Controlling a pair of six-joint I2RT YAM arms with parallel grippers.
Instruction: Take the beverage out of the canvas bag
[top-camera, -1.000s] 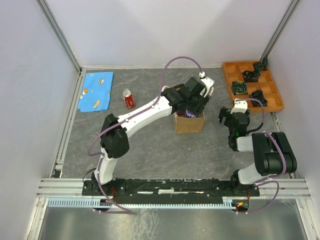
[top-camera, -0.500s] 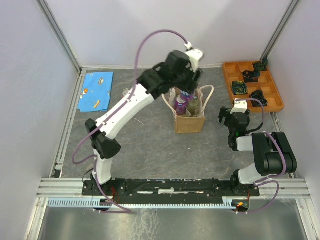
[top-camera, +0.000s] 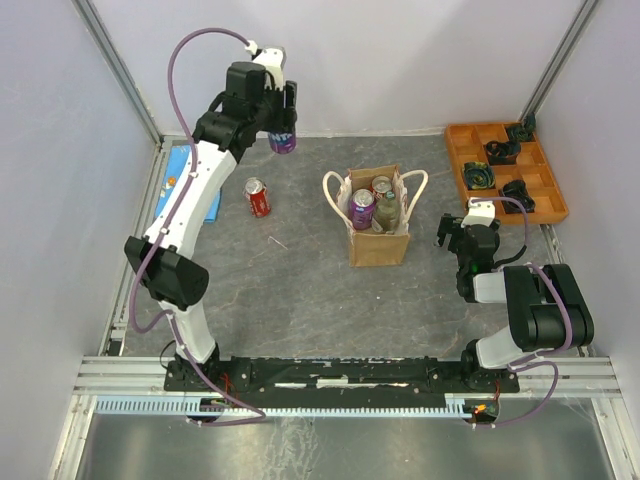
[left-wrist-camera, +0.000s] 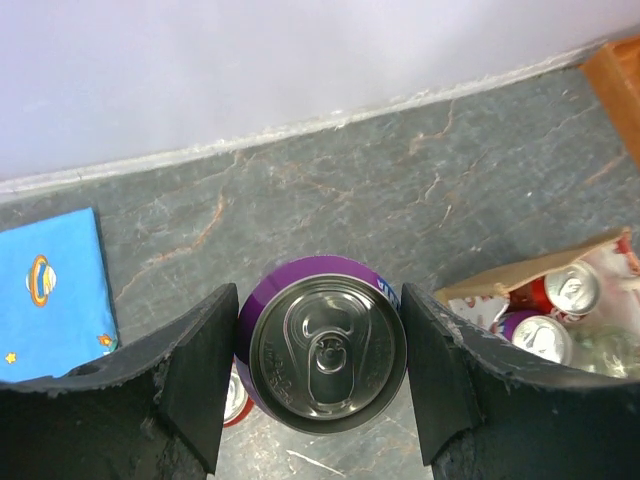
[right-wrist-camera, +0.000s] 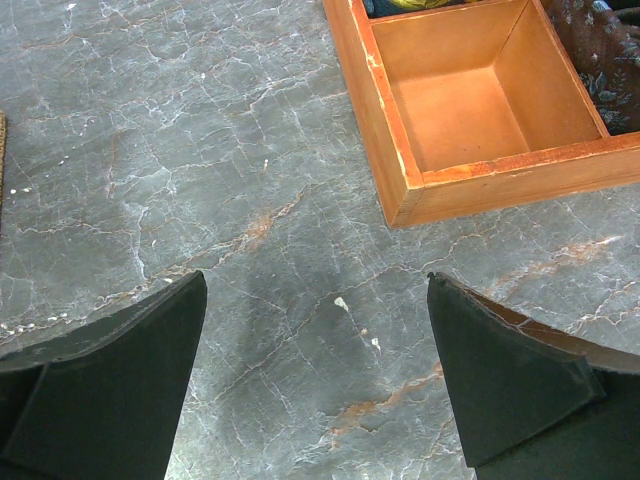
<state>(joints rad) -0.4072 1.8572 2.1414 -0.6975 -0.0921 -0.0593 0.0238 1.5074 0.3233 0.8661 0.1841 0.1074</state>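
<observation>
Looking down from overhead, the left arm reaches tall over the far left of the table, and the left gripper (top-camera: 283, 133) grips a purple can (top-camera: 283, 142) up near the back wall. That can is out of the canvas bag (top-camera: 378, 243) and well apart from it. The bag stands upright mid-table, cream handles looped out to either side, with another purple-topped can (top-camera: 361, 208), a red can (top-camera: 381, 186) and a darker bottle (top-camera: 389, 212) inside. A lone red can (top-camera: 258, 197) stands on the table between the bag and a blue cloth (top-camera: 186, 180). The orange tray (top-camera: 462, 160) sits at the far right corner. The right arm is folded low on the right, and its right gripper (top-camera: 462, 238) points at the table near the bag's right side; from here I cannot tell how wide it stands.

From the left wrist, both fingers (left-wrist-camera: 200, 380) press against the sides of the purple can (left-wrist-camera: 328, 350), whose silver lid faces the camera. The bag (left-wrist-camera: 520, 285) shows at lower right and the blue cloth (left-wrist-camera: 50, 300) at left.

From the right wrist, the right gripper (right-wrist-camera: 315, 285) is spread wide with only grey table between its fingers (right-wrist-camera: 110, 380). The orange tray (right-wrist-camera: 400, 170) lies just ahead.
</observation>
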